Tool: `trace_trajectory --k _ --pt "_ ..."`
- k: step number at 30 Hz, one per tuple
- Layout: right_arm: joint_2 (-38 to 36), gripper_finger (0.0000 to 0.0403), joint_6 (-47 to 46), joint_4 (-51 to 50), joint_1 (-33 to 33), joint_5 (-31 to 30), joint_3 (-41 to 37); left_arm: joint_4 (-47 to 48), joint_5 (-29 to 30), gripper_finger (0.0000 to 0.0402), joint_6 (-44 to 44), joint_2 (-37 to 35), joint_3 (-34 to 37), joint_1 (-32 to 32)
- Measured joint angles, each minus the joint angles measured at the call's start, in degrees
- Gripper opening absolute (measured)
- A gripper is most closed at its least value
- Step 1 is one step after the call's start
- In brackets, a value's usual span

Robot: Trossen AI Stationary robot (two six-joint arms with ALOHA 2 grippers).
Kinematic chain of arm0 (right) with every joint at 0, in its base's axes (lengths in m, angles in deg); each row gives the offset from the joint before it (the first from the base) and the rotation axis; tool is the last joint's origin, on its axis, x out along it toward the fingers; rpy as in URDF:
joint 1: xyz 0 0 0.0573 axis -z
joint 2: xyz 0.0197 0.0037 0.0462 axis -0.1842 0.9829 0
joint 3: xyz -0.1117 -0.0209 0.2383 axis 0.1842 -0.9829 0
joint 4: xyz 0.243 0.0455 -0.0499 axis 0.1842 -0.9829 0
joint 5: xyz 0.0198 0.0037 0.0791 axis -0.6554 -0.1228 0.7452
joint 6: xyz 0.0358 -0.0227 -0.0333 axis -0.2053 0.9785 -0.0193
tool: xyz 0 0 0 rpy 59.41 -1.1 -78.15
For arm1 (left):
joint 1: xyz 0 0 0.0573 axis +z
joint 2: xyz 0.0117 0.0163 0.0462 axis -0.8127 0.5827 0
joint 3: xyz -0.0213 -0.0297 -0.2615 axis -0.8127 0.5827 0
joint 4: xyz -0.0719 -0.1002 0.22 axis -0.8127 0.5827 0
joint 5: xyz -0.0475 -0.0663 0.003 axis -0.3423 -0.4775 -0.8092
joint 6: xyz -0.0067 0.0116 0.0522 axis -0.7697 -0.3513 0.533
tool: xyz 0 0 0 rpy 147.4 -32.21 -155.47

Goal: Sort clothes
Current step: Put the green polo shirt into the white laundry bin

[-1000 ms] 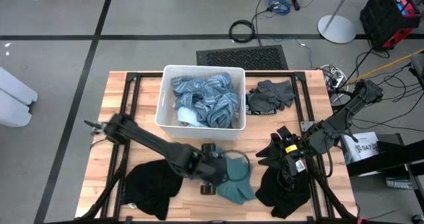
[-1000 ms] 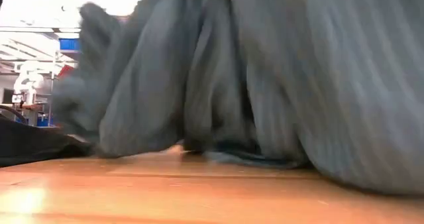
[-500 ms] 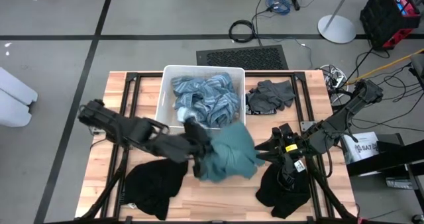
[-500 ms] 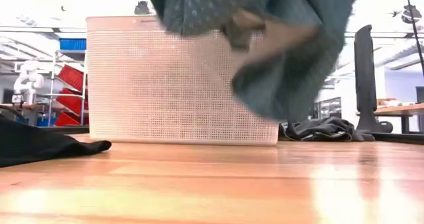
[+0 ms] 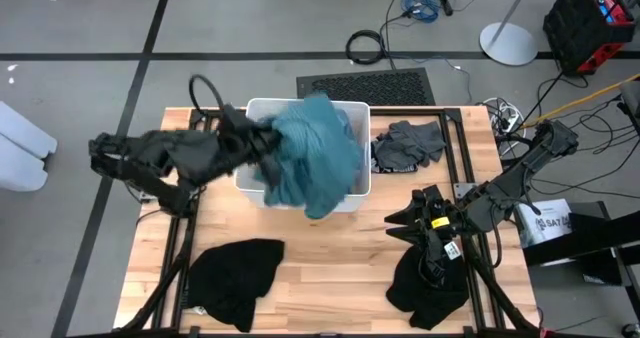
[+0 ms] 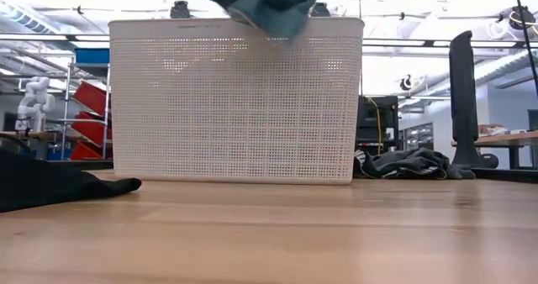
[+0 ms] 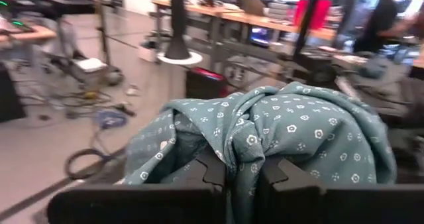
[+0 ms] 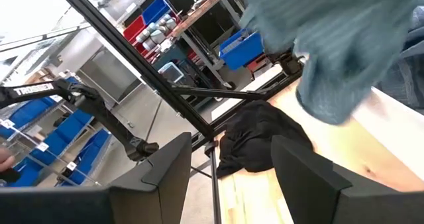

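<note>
Teal garment (image 5: 310,153), bunched and dotted with a small white print, hangs over the white bin (image 5: 257,190) in the high view, pinched in the closed left claw (image 5: 262,138) at the bin's left rim. Striped blue clothes lie mostly hidden beneath it inside the bin. A dark grey garment (image 5: 408,143) sits on the desk (image 5: 330,253) just right of the bin; one black garment (image 5: 235,278) lies at the desk's near left, another black garment (image 5: 428,278) at the near right. The right claw (image 5: 410,222) hovers above that right-hand pile, fingers spread and holding nothing.

Low view: the teal garment (image 6: 265,0) dangles above the bin's perforated wall (image 6: 235,99), with the black garment (image 6: 50,187) at left and the dark grey garment (image 6: 412,162) at right on the desk (image 6: 269,234).

Left wrist view: the left claw's fingers (image 7: 212,171) are clamped on a fold of the teal garment (image 7: 291,131); a person (image 7: 387,12) stands in the room behind.

Right wrist view: the right claw's fingers (image 8: 169,164) stand apart and empty; beyond them lie a black garment (image 8: 262,141) and the blurred teal garment (image 8: 338,45).
</note>
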Motion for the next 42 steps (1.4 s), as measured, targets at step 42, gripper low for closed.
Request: trace_trajectory --k 42 --pt "-0.02 0.0196 -16.71 0.57 -2.77 1.87 0.00 8.78 -34.97 0.0025 3.67 14.49 25.07 32.60"
